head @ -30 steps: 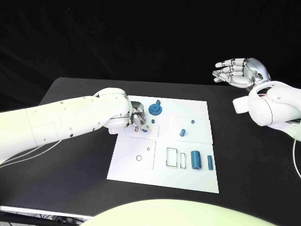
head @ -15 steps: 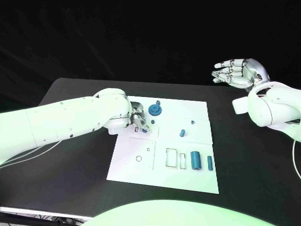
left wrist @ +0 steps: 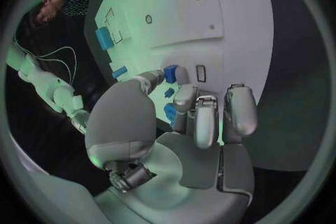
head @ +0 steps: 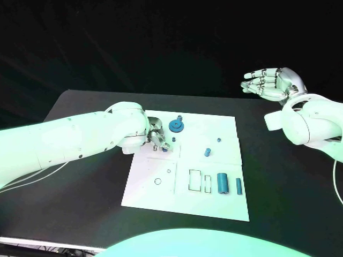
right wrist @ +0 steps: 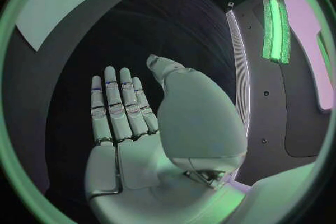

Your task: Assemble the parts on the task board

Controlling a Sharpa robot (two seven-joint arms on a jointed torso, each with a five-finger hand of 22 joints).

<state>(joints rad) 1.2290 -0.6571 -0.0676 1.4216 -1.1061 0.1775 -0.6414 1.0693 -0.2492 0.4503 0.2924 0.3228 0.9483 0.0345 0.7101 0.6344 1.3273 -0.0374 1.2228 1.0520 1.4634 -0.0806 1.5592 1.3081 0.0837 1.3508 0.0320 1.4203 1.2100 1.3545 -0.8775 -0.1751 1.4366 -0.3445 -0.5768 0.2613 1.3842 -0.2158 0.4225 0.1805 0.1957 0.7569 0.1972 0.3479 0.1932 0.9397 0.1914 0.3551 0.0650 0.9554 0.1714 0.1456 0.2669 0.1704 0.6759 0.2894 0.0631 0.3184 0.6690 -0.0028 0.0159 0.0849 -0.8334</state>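
While the left robot hand point(head: 157, 137) pinches a small blue part point(left wrist: 170, 73) over the board point(head: 218, 203), it should lower it straight, judging alignment first. Right robot hand point(head: 272, 82) hangs open, empty, well clear of the tabletop point(head: 79, 182).

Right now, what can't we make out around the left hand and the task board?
- Head view: the left hand covers its own fingertips and the small blue part under them, so contact with the task board can't be judged.
- Left wrist view: fingers hide most of the blue part; seated or not, unclear.
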